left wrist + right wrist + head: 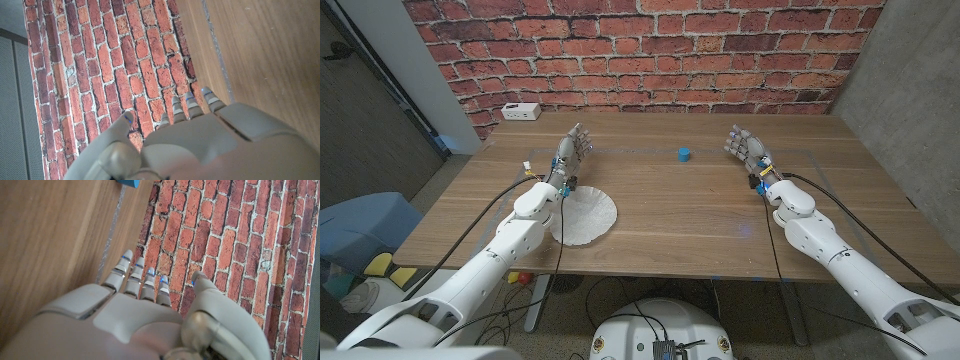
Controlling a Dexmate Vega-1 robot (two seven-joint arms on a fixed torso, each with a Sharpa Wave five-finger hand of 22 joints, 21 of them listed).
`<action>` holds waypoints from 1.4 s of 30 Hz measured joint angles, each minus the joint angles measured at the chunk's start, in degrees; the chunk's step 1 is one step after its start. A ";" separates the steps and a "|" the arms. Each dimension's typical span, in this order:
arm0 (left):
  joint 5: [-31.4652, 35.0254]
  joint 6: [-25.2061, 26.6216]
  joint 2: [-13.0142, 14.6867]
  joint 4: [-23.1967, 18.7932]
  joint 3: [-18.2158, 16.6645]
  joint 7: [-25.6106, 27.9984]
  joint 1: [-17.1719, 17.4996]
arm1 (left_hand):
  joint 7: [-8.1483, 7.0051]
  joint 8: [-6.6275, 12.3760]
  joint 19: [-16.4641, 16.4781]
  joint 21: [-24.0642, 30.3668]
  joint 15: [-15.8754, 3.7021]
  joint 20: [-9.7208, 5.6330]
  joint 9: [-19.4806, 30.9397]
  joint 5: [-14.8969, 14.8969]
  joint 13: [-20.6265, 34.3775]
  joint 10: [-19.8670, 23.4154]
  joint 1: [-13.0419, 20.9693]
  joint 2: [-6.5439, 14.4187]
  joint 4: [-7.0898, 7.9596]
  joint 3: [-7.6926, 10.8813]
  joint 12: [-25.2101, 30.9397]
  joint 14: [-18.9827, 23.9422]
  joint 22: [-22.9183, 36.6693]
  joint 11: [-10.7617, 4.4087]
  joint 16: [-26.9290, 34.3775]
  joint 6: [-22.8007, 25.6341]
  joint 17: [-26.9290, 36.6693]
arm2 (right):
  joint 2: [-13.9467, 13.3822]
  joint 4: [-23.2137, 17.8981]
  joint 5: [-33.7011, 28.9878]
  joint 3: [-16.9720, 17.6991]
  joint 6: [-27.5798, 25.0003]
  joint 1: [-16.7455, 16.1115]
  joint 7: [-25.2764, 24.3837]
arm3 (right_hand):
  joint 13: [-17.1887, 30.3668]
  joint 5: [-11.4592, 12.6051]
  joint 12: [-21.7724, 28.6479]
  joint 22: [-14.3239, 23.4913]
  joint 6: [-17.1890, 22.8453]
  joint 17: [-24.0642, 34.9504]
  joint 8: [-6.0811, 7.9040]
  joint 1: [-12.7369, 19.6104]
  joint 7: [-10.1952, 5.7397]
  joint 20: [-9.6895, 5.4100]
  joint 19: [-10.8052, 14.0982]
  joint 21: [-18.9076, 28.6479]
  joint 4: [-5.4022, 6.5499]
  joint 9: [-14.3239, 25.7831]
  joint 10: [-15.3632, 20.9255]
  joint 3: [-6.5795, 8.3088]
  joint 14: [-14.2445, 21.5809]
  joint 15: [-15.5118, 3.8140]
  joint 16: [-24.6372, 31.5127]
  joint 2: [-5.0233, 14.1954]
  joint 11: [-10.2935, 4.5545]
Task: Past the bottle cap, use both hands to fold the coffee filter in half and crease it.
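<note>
A white round coffee filter (582, 217) lies unfolded on the wooden table (700, 215), near its front left. A small blue bottle cap (684, 154) sits at the table's middle back; its edge also peeks in as the bottle cap (129, 182) in the right wrist view. My left hand (574, 153) is raised just behind the filter, fingers apart, holding nothing. My right hand (747, 151) hovers at the right of the cap, fingers apart and empty. The wrist views look along the left hand (200, 145) and the right hand (135, 315) toward the brick wall.
A white box (522, 111) stands at the table's back left corner against the brick wall (650, 50). Pale tape lines (630, 152) mark a rectangle on the tabletop. Cables run along both forearms.
</note>
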 measured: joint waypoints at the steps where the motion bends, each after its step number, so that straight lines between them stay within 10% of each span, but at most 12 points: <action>1: 0.18 -0.09 0.03 0.07 0.08 0.01 -0.03 | -0.01 -0.08 -0.55 -0.05 -0.15 -0.63 0.02 0.00 0.11 -1.27 0.34 0.30 -0.33 0.33 -0.56 -1.37 -0.05 0.14 -0.88 -0.01 -0.05 | -0.10 -0.17 -0.28 0.00 -0.07 -0.06 -0.21 | 0.03 0.00 -0.04 0.00 0.68 0.16 0.00 0.25 0.14 -0.02 -0.02 -0.04 -0.22 0.00 0.08 0.23 -0.57 -0.05 -0.28 0.25 0.09; 5: 0.85 -0.43 0.22 0.12 0.23 0.05 -0.11 | -1.21 -1.19 -1.87 -0.99 -0.09 -1.93 -0.12 0.00 -0.16 -5.88 1.16 0.37 -1.08 1.09 -3.02 -5.23 -0.09 -0.10 -3.00 -0.72 -0.55 | -0.50 -0.81 -1.28 -0.33 -0.20 -0.15 -0.90 | 0.03 0.00 -0.55 0.00 1.61 0.27 0.00 0.27 0.36 -0.52 -0.53 -0.39 -0.52 0.00 -0.36 0.53 -2.26 0.22 -0.92 0.22 -0.34; 22: 1.56 0.80 2.03 -2.74 0.37 1.03 1.16 | -1.46 -0.96 -2.76 -1.33 1.35 1.05 -0.15 0.00 -0.75 -6.88 1.52 0.74 -1.30 0.87 -4.02 -5.14 -0.09 0.17 -2.85 -0.61 -0.50 | -4.45 -7.00 -12.61 -3.79 -2.45 -0.41 -6.10 | 0.02 0.43 -0.55 -0.01 4.90 0.67 0.44 2.03 0.07 -0.47 -1.00 -0.85 -0.68 0.00 1.72 1.80 -1.70 -0.33 -0.87 1.27 -0.51; 42: 2.00 4.89 6.84 -10.55 -0.63 2.53 5.13 | 1.60 0.60 -0.40 -0.87 1.87 2.99 -0.15 -0.47 -1.28 -0.09 1.51 0.74 -1.84 0.95 -2.61 -0.06 0.07 0.79 -1.81 7.63 -0.51 | -9.41 -17.00 -28.79 -6.62 -4.72 -2.29 -11.62 | -0.06 0.66 0.64 -0.02 12.16 1.36 1.55 2.67 1.00 -1.25 0.86 -0.39 -0.40 -0.01 7.90 3.80 1.37 -1.72 1.01 1.90 -0.57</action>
